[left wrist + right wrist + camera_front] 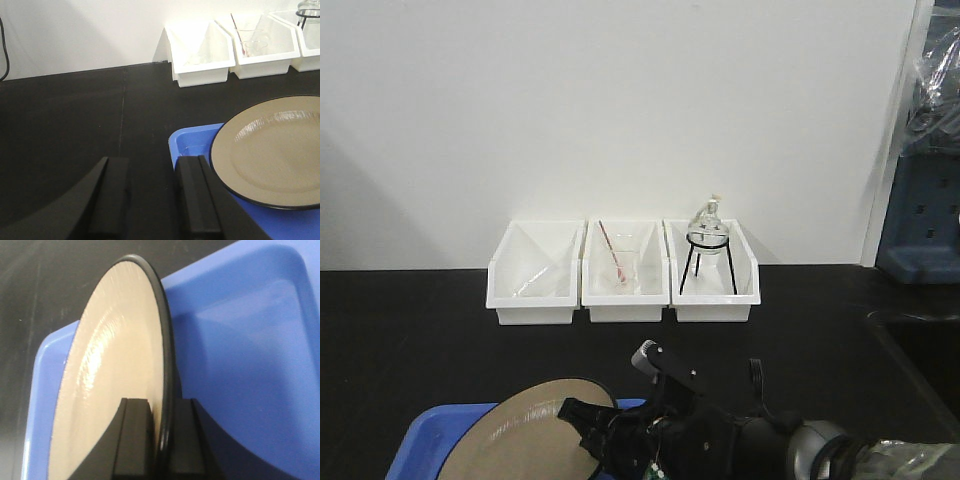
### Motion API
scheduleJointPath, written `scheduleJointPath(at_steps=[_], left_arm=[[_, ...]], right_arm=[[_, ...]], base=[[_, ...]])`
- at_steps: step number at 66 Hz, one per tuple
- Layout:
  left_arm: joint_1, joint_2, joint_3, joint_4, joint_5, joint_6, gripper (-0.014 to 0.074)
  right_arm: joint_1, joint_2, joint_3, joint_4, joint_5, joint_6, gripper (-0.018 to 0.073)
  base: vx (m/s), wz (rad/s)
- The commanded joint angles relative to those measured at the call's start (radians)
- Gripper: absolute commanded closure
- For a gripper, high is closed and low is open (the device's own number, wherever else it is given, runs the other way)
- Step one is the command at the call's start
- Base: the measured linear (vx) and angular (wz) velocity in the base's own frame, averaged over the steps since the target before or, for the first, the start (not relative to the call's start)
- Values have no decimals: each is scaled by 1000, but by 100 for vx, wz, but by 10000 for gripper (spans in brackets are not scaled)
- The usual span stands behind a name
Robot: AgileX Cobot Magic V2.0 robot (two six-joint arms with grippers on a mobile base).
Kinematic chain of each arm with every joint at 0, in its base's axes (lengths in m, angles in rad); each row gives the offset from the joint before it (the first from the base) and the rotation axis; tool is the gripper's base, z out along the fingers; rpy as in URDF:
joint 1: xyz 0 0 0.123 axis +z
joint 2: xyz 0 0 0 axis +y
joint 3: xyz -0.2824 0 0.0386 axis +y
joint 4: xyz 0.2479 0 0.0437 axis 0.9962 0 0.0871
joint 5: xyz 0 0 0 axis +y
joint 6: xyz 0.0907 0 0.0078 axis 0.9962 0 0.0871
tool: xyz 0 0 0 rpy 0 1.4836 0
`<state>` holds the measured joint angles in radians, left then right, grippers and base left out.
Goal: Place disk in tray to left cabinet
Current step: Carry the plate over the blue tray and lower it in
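The disk (525,430) is a tan plate with a black rim, held tilted over the blue tray (425,440) at the front of the black table. My right gripper (160,440) is shut on the disk (115,370), one finger on its tan face and one on its black underside, with the tray (240,355) below. My left gripper (150,195) stands open over bare table, just left of the tray's corner (192,140) and the disk (272,150). The left cabinet is out of view.
Three white bins (623,272) line the back wall; the middle one holds a glass beaker with a red rod, the right one a flask on a black tripod (708,245). A blue rack (920,220) stands at the far right beside a sink edge (910,330).
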<state>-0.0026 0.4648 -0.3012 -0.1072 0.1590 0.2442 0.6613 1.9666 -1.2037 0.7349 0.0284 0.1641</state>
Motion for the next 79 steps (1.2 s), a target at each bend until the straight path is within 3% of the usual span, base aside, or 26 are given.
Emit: scheduleJointPath(at_steps=[1,11,17,28,38,53,69,79], left_arm=[[-4,8,-35,-1,-79,-2,230],[-4,8,-35,-1,-79,-2,230],[-4,8,-35,-1,-79,-2,230],[-4,8,-35,-1,-79,-2,230],[-4,8,-35,-1,-79,-2,230],[-4,8,-35,-1,-80,-2,230],[-4,21,-38,-18,-84,-3,228],[-4,135,-127,-46,24,-3,176]], right_arm=[[0,-22,-21,-33,37,-25,534],[0,-12,-21,-61,89,-100,458],[-2,-16,-21,-62,104,-146,368],[-27,-26,-21,-70,167,-172,178],[-81,-51,-21,-73,232,-174,80],[-167,-126,-21,-78,244,-212,71],[-197,-226,-21,-74,205,-413,90],[-208,-239,-21,-106,295,-460,102]], base=[[0,0],[0,0],[0,0],[0,0],[0,0],[0,0],[0,0],[0,0]])
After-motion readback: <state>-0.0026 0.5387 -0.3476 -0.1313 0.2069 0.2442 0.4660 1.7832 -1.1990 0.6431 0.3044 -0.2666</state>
